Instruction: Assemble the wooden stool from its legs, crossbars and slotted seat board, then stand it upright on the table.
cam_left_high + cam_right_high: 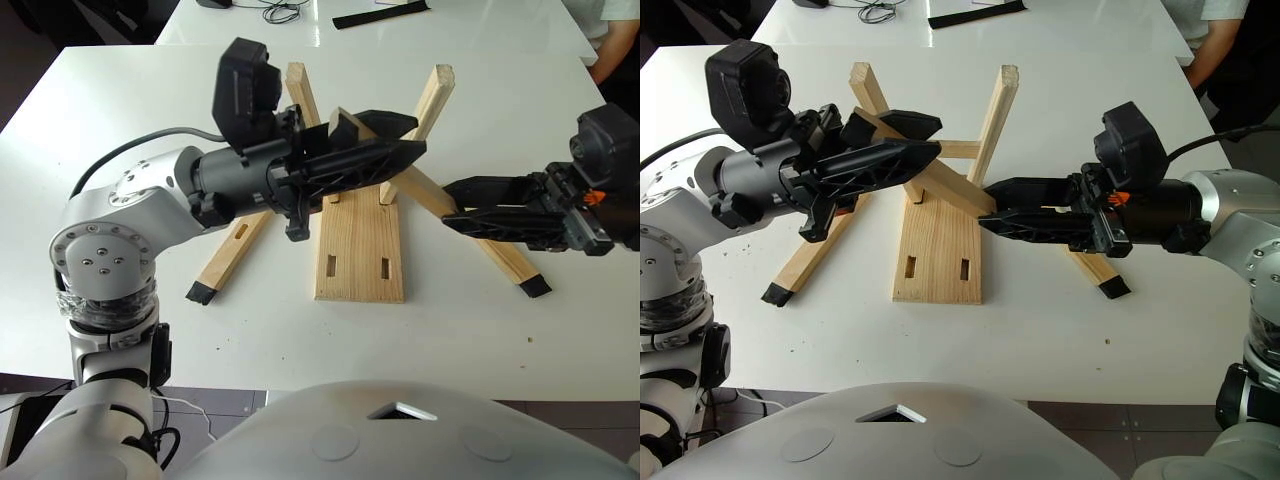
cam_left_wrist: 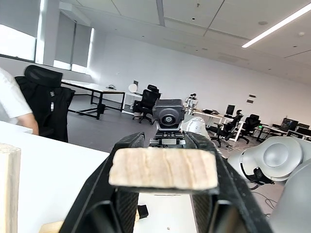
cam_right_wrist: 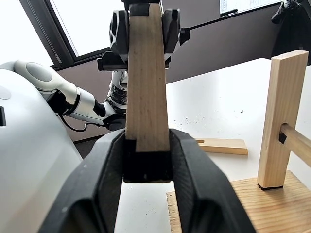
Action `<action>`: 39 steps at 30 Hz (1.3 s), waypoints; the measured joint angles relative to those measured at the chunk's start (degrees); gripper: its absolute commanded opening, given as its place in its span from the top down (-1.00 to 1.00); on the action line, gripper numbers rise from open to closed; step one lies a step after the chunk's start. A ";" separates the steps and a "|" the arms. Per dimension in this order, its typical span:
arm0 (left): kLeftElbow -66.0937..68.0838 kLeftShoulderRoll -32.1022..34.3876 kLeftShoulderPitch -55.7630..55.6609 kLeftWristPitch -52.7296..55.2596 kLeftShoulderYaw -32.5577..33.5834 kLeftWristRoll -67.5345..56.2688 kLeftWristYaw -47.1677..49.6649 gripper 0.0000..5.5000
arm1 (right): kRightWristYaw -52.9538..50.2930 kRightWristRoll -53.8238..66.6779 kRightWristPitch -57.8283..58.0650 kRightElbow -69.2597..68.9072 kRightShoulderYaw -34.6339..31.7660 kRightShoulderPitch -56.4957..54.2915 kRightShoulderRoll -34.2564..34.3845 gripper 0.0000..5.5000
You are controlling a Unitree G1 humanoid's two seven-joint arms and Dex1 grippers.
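Being gripped by both tools at once, one crossbar (image 1: 505, 256) is being held at its raised end by the closed left gripper (image 1: 412, 138) and at its lower end by the closed right gripper (image 1: 985, 205). Trouble is being judged most likely from this shared hold: if the arms are being driven out of step, the crossbar is being twisted, or dragged out of one pair of fingers. Just past the left gripper's tips, two upright legs (image 1: 302, 92) (image 1: 436, 92) are being carried by the seat board (image 1: 360, 250), which is lying flat beneath both grippers. A swing of the held crossbar is being judged enough to knock them loose or to shove the board aside.

Four legs are being counted: two lying legs (image 1: 232, 252), one on each side of the board, and the two uprights. One crossbar (image 1: 960, 150) is being seen joining the uprights. One seat board is being counted, with two open slots (image 1: 330, 267) (image 1: 384, 267) near its front end.
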 measured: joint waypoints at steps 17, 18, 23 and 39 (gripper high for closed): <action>2.57 8.27 1.45 2.14 2.15 5.13 -6.40 0.53 | -1.83 -24.40 -8.31 -2.33 7.53 9.39 -0.25 0.08; 2.97 11.03 2.09 2.45 3.40 6.44 -8.65 0.53 | -1.69 -26.57 -9.40 -2.31 7.56 11.41 -0.50 0.08; 8.52 23.78 6.78 -3.02 7.05 22.88 -24.02 0.53 | -3.03 -31.35 -12.49 -4.08 4.98 21.54 0.73 0.08; 51.50 29.74 9.21 -52.56 -2.97 67.81 -49.94 0.53 | -9.72 -37.37 -16.82 -10.73 1.88 33.02 6.73 0.08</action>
